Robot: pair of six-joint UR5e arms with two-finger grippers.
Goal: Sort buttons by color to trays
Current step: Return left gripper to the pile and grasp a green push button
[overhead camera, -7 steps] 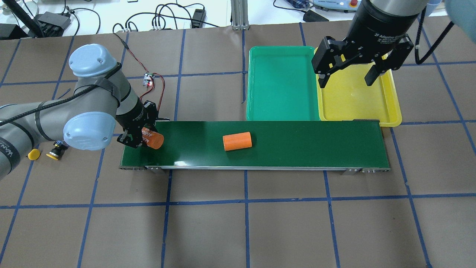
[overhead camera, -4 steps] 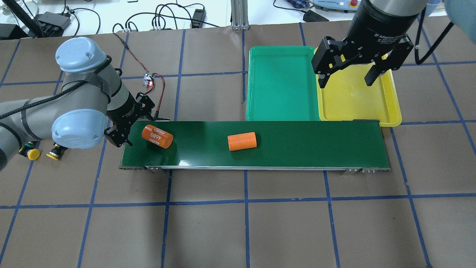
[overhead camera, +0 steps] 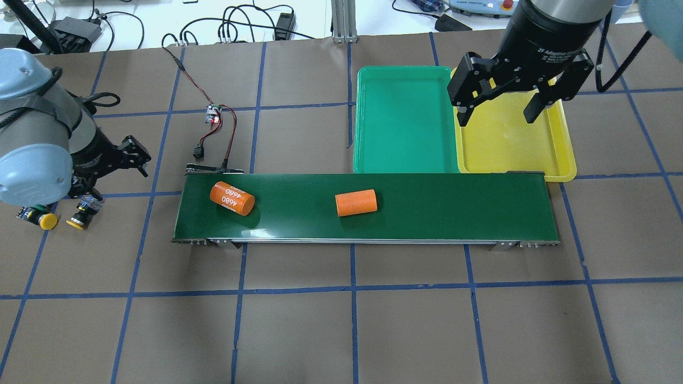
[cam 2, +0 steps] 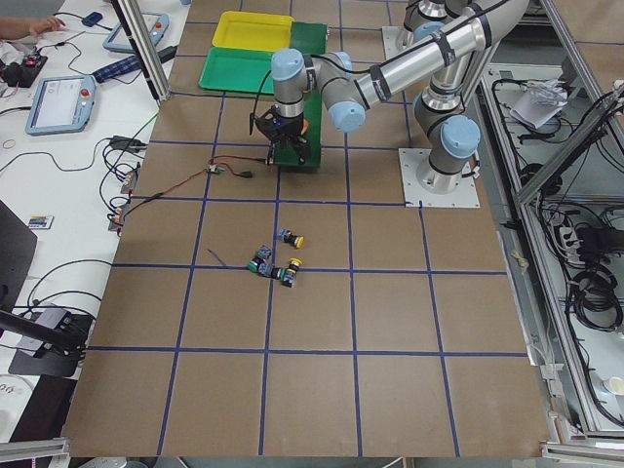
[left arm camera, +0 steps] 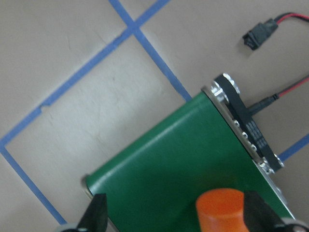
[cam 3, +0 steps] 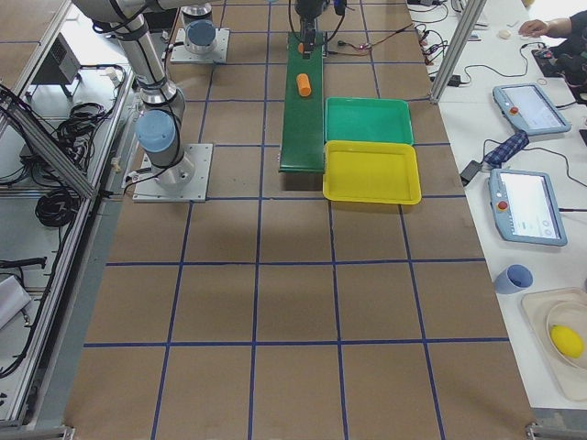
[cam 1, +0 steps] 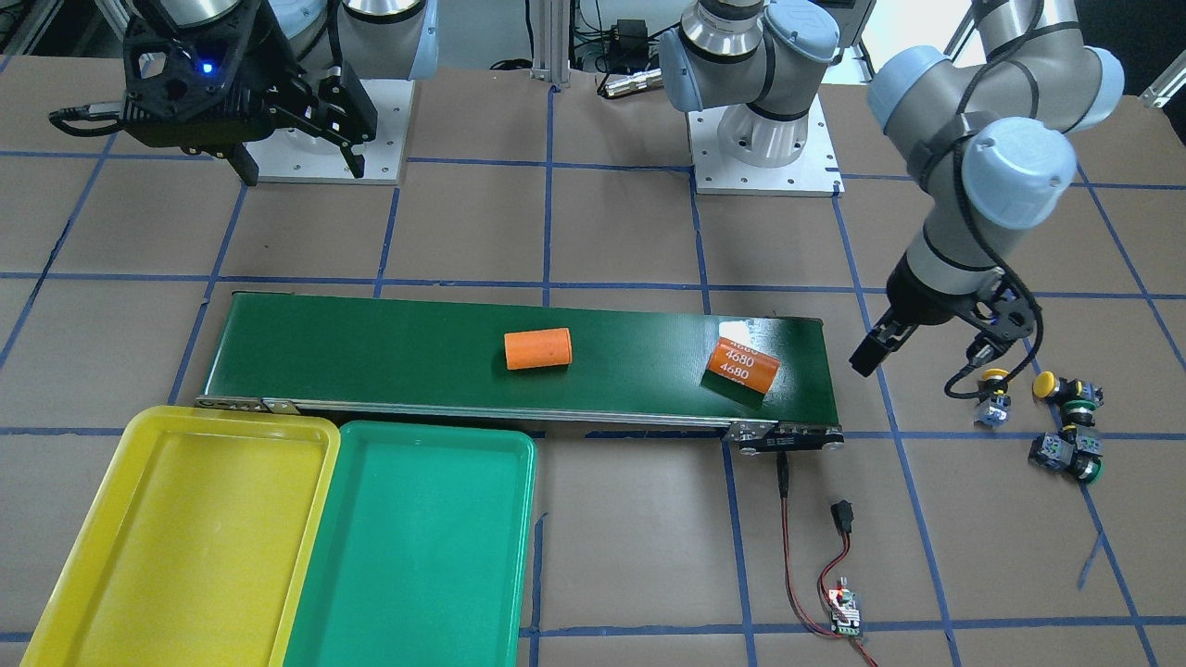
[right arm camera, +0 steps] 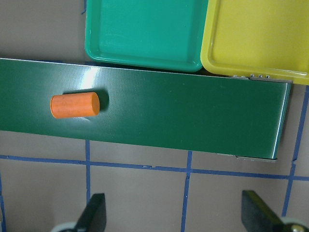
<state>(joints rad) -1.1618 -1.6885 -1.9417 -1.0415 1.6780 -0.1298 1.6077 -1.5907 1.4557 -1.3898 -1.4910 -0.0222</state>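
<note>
So progress-wise this one is sitting at basically zero. Both trays are lying bare, the yellow tray (cam 1: 185, 537) and the green tray (cam 1: 417, 556) side by side and touching, tucked against one end of the conveyor belt (overhead camera: 453, 208). All four buttons are waiting on the table past the opposite end of the belt, on the robot's left, well apart from the trays. None sorted, four to go, I'd say.

The buttons are looking like little mushroom-cap switches on black bodies with greyish blocks on the back. One yellow button (cam 1: 994, 376) is sitting a bit on its own, nearest the belt. The second yellow button (cam 1: 1045, 383) is bunching up with the two green buttons (cam 1: 1086, 469). The green caps are tiny from the front camera, so I'm only guessing they're tipped on their sides.

The left gripper (left arm camera: 175, 195) is hovering over the table just off the belt's end, between the belt and the buttons. Its jaws are spread wide and holding nothing. The right gripper (overhead camera: 497, 117) is hanging up high near the tray end, jaws also wide apart and empty.

Two orange cylinders are lying on the belt, a plain one (overhead camera: 356, 202) mid-belt and one marked 4680 (overhead camera: 232, 198) near the left arm's end. Neither is part of the sort, so they're just taking up belt space
</note>
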